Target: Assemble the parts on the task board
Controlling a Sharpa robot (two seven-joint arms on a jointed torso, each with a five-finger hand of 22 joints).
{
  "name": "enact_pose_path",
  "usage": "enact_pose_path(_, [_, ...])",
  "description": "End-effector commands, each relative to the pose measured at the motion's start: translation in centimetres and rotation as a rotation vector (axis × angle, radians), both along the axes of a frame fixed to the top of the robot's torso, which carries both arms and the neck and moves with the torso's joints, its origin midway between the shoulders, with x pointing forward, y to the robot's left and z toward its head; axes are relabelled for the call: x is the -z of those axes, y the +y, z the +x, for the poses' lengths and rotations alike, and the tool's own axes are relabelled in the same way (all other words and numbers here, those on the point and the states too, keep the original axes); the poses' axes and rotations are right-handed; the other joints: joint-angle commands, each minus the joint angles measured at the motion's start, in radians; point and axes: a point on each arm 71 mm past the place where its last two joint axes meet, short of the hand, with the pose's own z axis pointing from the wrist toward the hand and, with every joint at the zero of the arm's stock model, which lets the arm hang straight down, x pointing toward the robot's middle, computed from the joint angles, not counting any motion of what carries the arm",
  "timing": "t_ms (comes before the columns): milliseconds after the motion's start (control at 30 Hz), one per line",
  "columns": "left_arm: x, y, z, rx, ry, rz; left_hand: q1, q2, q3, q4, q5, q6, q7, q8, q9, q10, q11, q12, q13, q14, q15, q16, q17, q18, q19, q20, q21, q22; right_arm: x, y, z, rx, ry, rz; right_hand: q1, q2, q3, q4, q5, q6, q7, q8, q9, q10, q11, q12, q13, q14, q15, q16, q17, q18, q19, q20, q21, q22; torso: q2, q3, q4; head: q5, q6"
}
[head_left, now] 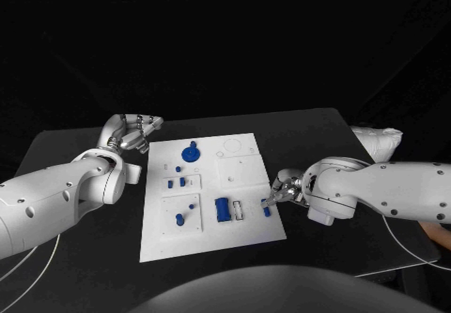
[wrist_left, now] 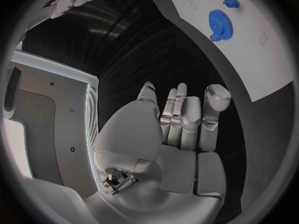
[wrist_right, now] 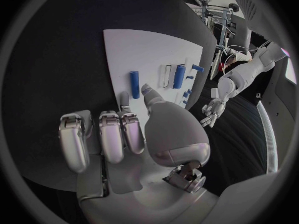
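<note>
Reaching over the white task board's [head_left: 212, 238] edge, my right hand [head_left: 282, 190] pinches a small blue peg [head_left: 267, 211], while my left hand [head_left: 130, 134] hovers empty, fingers [wrist_left: 215, 102] curled, above the black bench [head_left: 85, 261].

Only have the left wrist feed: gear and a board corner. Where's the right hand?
Observer: The right hand is at the task board's right edge, fingertips by a small blue peg. I can't tell if they touch.
Operator: Left hand relative to the board?
Observer: The left hand is over the black table off the board's far left corner, holding nothing.
Operator: Other parts?
Observer: A larger blue cylinder lies mid-board, nearer the robot than the gear.
</note>
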Motion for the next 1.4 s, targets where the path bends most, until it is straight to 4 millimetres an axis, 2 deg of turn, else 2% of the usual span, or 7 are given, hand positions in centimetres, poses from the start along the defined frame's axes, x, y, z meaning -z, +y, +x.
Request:
enact_pose_path(33, [-0.09,-0.33,-0.04,0.020,-0.002,-0.005,0.002,0.004,-0.005,0.001,0.003,-0.005,-0.003,0.003,0.001,0.000,-0.002,0.001,0.001,-0.006,-0.002,-0.004,-0.001,-0.007,-0.005,-0.002,-0.006,0.050,0.86,-0.31,-0.63,0.002,0.074,-0.056,0.008,0.004,0.005,-0.006,-0.007,-0.007,-0.003,0.008,0.007,0.107,-0.004,0.003,0.263,0.102,-0.002,0.004,0.263,-0.007,0.104,0.000,0.004,0.263,0.000,-0.0003,0.0003,-0.002,0.000])
enact_pose_path(533, [-0.10,-0.33,-0.04,0.019,-0.002,-0.005,0.002,0.004,-0.005,0.001,0.003,-0.005,-0.003,0.003,0.001,0.000,-0.002,0.001,0.001,-0.006,-0.002,-0.004,-0.001,-0.007,-0.005,-0.002,-0.006,0.050,1.10,-0.14,-0.77,-0.033,0.089,-0.094,0.029,0.000,0.013,-0.031,-0.014,-0.027,-0.012,0.061,0.055,0.107,-0.012,0.003,0.263,0.102,-0.009,0.004,0.263,-0.007,0.104,-0.007,0.004,0.263,0.000,0.0003,-0.0002,-0.002,0.000])
enact_pose_path(733, [-0.09,-0.37,-0.04,0.020,-0.001,-0.005,0.002,0.004,-0.005,0.001,0.003,-0.005,-0.003,0.003,0.001,0.000,-0.002,0.001,0.001,-0.006,-0.002,-0.004,-0.001,-0.007,-0.005,-0.002,-0.006,0.050,1.17,0.04,-0.85,-0.048,0.090,-0.105,0.021,0.018,0.021,-0.025,0.000,-0.005,-0.021,0.087,0.073,0.107,-0.020,0.003,0.263,0.102,-0.015,0.004,0.263,-0.007,0.104,-0.013,0.004,0.263,0.000,0.0002,0.0000,-0.002,0.000])
enact_pose_path(1067, [-0.09,-0.32,-0.06,0.020,0.000,-0.003,0.002,0.004,-0.005,0.001,0.003,-0.005,-0.003,0.003,0.001,0.000,-0.002,0.001,0.001,-0.006,-0.002,-0.004,-0.001,-0.007,-0.005,-0.002,-0.006,0.050,1.31,0.02,-0.92,-0.048,0.097,-0.111,0.004,0.037,0.033,-0.009,0.026,0.014,-0.033,0.085,0.070,0.107,-0.031,0.003,0.263,0.102,-0.025,0.004,0.263,-0.007,0.104,-0.022,0.004,0.263,0.000,0.0000,0.0002,-0.005,0.000])
enact_pose_path(1233, [-0.09,-0.28,-0.06,0.020,-0.001,-0.001,0.002,0.004,-0.005,0.001,0.003,-0.005,-0.003,0.003,0.001,0.000,-0.002,0.001,0.001,-0.006,-0.002,-0.004,-0.001,-0.007,-0.005,-0.002,-0.006,0.050,1.34,0.13,-0.91,-0.050,0.097,-0.111,0.011,0.040,0.044,-0.013,0.034,0.017,-0.036,0.078,0.065,0.107,-0.034,0.003,0.263,0.102,-0.029,0.004,0.263,-0.007,0.104,-0.025,0.004,0.263,0.000,-0.0001,-0.0002,-0.004,0.000])
enact_pose_path(1400, [-0.09,-0.23,-0.06,0.019,-0.002,0.000,0.002,0.004,-0.005,0.001,0.003,-0.005,-0.003,0.003,0.001,0.000,-0.002,0.001,0.001,-0.006,-0.002,-0.004,-0.001,-0.007,-0.005,-0.002,-0.006,0.050,1.31,0.30,-0.87,-0.056,0.087,-0.113,0.035,0.043,0.073,-0.032,0.056,0.030,-0.041,0.059,0.051,0.107,-0.039,0.003,0.263,0.102,-0.035,0.004,0.263,-0.007,0.104,-0.032,0.004,0.263,0.000,0.0004,0.0005,-0.004,0.000])
